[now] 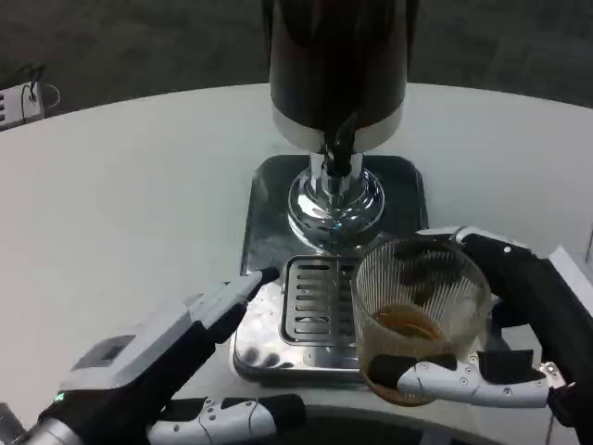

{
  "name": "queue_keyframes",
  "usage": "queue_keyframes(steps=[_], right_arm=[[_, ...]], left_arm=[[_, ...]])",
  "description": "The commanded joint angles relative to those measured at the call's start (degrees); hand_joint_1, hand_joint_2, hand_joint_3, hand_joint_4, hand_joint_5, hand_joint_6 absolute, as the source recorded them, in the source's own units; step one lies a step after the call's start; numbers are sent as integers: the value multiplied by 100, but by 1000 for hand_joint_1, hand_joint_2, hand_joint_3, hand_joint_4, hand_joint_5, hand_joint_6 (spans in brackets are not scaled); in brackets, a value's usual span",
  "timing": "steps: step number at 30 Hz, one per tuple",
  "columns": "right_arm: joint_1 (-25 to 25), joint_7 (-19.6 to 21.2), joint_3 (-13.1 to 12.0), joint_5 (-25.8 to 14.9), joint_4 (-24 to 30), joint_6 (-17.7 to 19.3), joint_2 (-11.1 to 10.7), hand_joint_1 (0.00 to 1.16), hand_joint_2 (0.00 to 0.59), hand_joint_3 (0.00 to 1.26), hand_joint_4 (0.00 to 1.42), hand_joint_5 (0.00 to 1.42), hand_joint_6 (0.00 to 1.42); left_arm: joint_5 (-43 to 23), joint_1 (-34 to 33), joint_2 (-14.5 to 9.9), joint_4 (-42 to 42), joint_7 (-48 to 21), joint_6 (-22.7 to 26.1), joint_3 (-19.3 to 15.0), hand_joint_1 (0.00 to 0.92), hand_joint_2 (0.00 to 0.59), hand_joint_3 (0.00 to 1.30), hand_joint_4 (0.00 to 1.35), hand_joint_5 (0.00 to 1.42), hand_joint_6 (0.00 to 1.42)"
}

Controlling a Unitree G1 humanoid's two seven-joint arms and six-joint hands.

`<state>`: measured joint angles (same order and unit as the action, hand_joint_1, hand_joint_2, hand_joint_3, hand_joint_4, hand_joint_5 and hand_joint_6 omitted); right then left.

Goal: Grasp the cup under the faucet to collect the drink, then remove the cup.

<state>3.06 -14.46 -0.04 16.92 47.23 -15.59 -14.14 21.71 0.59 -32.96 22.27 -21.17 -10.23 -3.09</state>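
Note:
A ribbed clear glass cup [419, 311] with a little brown drink at its bottom is held up at the right front of the dispenser's drip grate [310, 298]. My right hand [505, 320] grips the cup, fingers wrapped across its near side and behind its far rim. The black faucet [338, 148] hangs from the dark dispenser body [338, 65], up and to the left of the cup. My left hand [181, 362] lies to the left of the steel base, fingers stretched out and apart, holding nothing, its fingertips at the tray's left edge.
The steel base plate [269, 185] and chrome column [334, 199] occupy the middle of the white round table [120, 204]. A white power strip [18, 102] lies at the far left edge. Dark floor shows beyond the table.

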Motion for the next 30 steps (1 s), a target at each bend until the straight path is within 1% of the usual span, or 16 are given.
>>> queue_keyframes(steps=[1, 6, 10, 14, 22, 30], right_arm=[[-76, -150, -180, -218, 269, 20, -152, 1031, 187, 1044, 1281, 1424, 1424], [-129, -222, -275, -276, 293, 78, -295, 1030, 187, 1044, 1281, 1424, 1424], [-148, -250, -257, -299, 326, 117, -360, 1027, 186, 1043, 1281, 1424, 1424], [-48, -260, -223, -309, 446, 172, -402, 1028, 186, 1043, 1281, 1424, 1424], [196, -228, -202, -302, 778, 88, -368, 1026, 185, 1043, 1281, 1424, 1424], [456, -209, -213, -295, 982, 53, -334, 1021, 184, 1043, 1281, 1424, 1424]], left_arm=[[233, 56, -117, 221, -56, -71, 112, 0, 65, 0, 0, 0, 19], [540, 136, -188, 506, -131, 18, 199, 0, 66, 0, 0, 0, 0], [673, 188, -211, 674, -214, 121, 178, 0, 66, 0, 0, 0, 0], [695, 251, -233, 763, -256, 155, 122, 0, 66, 0, 0, 0, 0], [673, 349, -250, 935, -286, 298, 5, 0, 63, 0, 0, 0, 0], [627, 437, -229, 1039, -303, 371, -86, 0, 59, 0, 0, 0, 0]])
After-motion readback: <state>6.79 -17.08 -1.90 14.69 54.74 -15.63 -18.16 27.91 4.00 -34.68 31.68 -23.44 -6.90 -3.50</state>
